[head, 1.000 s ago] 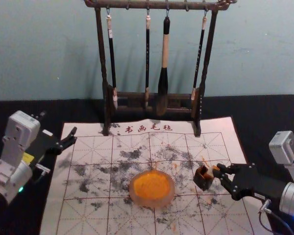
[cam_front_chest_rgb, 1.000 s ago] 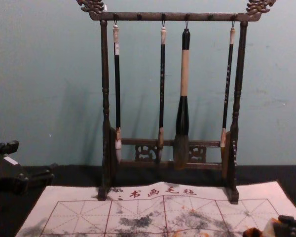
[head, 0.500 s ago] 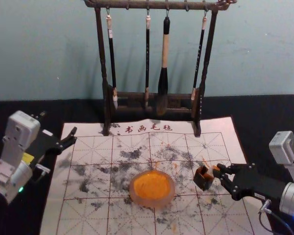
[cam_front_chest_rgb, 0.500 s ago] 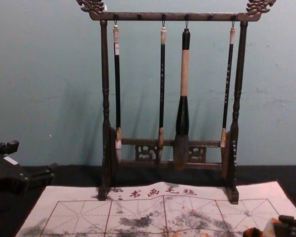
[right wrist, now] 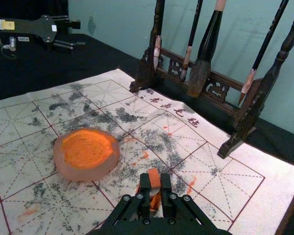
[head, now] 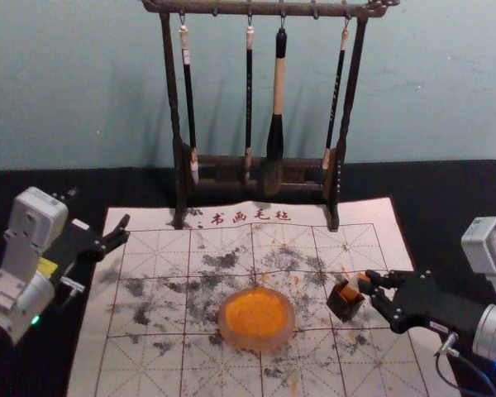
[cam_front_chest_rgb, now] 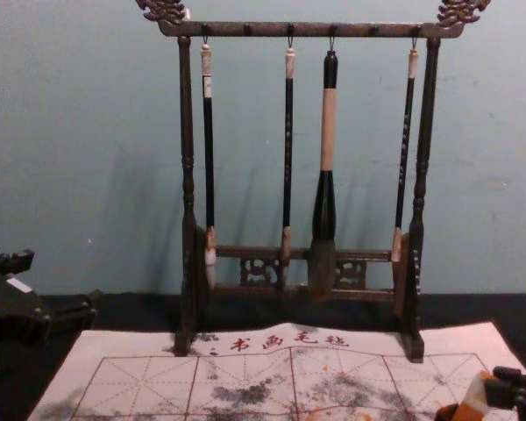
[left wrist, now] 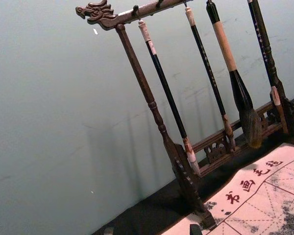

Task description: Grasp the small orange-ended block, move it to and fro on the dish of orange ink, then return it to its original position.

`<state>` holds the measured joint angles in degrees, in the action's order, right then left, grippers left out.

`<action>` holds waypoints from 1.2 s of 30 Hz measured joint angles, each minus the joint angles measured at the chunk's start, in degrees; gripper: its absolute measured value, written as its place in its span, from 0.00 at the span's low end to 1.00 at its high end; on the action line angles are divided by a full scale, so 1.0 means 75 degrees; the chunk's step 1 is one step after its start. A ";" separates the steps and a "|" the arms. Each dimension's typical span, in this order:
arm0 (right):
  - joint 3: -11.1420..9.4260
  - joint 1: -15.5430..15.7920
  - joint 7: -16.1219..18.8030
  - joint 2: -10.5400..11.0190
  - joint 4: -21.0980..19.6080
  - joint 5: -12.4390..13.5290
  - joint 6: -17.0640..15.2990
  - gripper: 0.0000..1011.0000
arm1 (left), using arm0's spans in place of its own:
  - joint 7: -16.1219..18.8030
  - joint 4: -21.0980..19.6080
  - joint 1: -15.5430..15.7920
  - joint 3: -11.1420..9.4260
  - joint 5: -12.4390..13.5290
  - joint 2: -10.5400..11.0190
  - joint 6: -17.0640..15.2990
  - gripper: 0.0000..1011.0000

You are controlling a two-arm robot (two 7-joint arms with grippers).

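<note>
My right gripper (head: 375,287) is shut on the small orange-ended block (head: 364,283), just above and beside the dark open box (head: 345,302) with orange inside. In the right wrist view, the gripper (right wrist: 155,188) grips the block (right wrist: 154,178), and the box is mostly hidden behind the fingers. The chest view has the block (cam_front_chest_rgb: 475,396) tilted at the lower right. Left of the box lies the round dish of orange ink (head: 256,318). My left gripper (head: 101,236) stays parked open at the left; its fingertips (left wrist: 195,229) edge into the left wrist view.
A wooden rack (head: 180,184) with several hanging brushes stands at the mat's back edge. The white gridded mat (head: 140,364), stained with black and orange, lies under the dish and box, on a black-covered table (head: 455,190).
The right gripper has risen a little and shifted slightly, lifting the block, and more of the block's orange lower end shows. The left arm has stayed still.
</note>
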<state>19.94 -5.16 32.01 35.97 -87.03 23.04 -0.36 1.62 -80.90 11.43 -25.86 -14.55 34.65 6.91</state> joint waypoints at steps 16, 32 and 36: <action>-0.0166 0.0105 -0.0041 0.0268 -0.0488 0.0024 -0.0038 0.10 | 0.0000 0.0001 0.0000 0.0000 0.0000 0.0000 0.0000 0.99; -0.0315 -0.0240 -0.0096 0.0215 -0.0697 0.0069 -0.0020 0.10 | 0.0000 0.0000 0.0000 0.0000 0.0000 -0.0001 0.0000 0.99; -0.0147 -0.0540 -0.0040 0.0075 -0.0546 -0.0019 -0.0020 0.10 | 0.0000 0.0000 0.0000 0.0000 0.0000 0.0000 0.0000 0.99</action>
<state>18.84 -9.22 31.71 36.54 -91.12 22.90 -0.51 1.62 -80.90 11.43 -25.86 -14.55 34.65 6.91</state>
